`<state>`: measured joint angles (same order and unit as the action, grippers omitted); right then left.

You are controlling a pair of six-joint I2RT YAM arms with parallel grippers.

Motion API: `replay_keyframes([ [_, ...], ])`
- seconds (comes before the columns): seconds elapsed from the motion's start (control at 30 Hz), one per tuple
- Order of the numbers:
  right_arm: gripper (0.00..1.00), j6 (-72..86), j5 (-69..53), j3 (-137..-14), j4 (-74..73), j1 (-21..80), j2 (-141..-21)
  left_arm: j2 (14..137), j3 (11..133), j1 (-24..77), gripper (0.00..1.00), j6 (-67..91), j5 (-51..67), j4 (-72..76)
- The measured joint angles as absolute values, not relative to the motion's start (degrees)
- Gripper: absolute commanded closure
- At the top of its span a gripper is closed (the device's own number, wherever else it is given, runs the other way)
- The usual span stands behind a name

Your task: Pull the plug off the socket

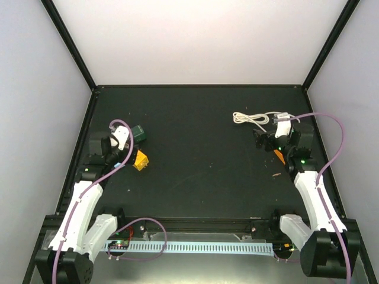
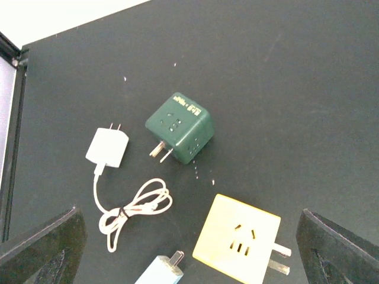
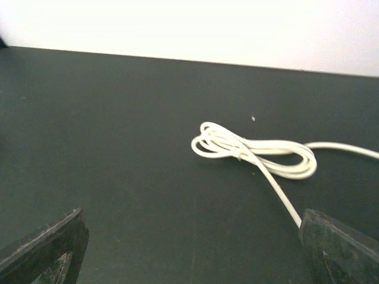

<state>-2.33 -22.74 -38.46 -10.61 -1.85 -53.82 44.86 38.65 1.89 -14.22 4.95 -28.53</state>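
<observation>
Spotter: Socket, where is it?

Arms: Right side of the table (image 1: 201,160). From above, only an orange sliver of the socket (image 1: 278,155) peeks out beside my right arm (image 1: 311,183). The plug I can't make out; it's hidden there or out of frame.

Spotter: And the cord (image 3: 225,142)?

Arms: Coiled just ahead of my right gripper (image 3: 190,211), whose fingers are spread wide and hold nothing. One strand runs down toward my right-hand finger.

Spotter: Trouble ahead?

Arms: Plenty, I reckon. My wrist camera shows cord only, so closing here would pinch cord, not plug. A tug could strain it or drag the small socket along, since nothing pins it.

Spotter: Other side?

Arms: My left gripper (image 2: 189,210), also spread and empty, hangs well apart over lookalikes: a green cube (image 2: 180,127), a white charger (image 2: 108,148) and a yellow adaptor (image 2: 237,239). Grabbing one of those would be the wrong job entirely.
</observation>
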Motion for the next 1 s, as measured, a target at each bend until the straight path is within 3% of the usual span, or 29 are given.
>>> replay_keyframes([
  [0.5,0.00,-4.4,-16.2,-25.1,1.1,-1.8,-52.8,47.4,32.9,1.9,0.01,-12.5,-0.5,-21.6],
  [1.0,0.00,-4.4,-15.9,-24.6,7.7,-1.8,-52.8,47.4,29.6,1.9,0.01,-10.3,-1.4,-12.4],
])
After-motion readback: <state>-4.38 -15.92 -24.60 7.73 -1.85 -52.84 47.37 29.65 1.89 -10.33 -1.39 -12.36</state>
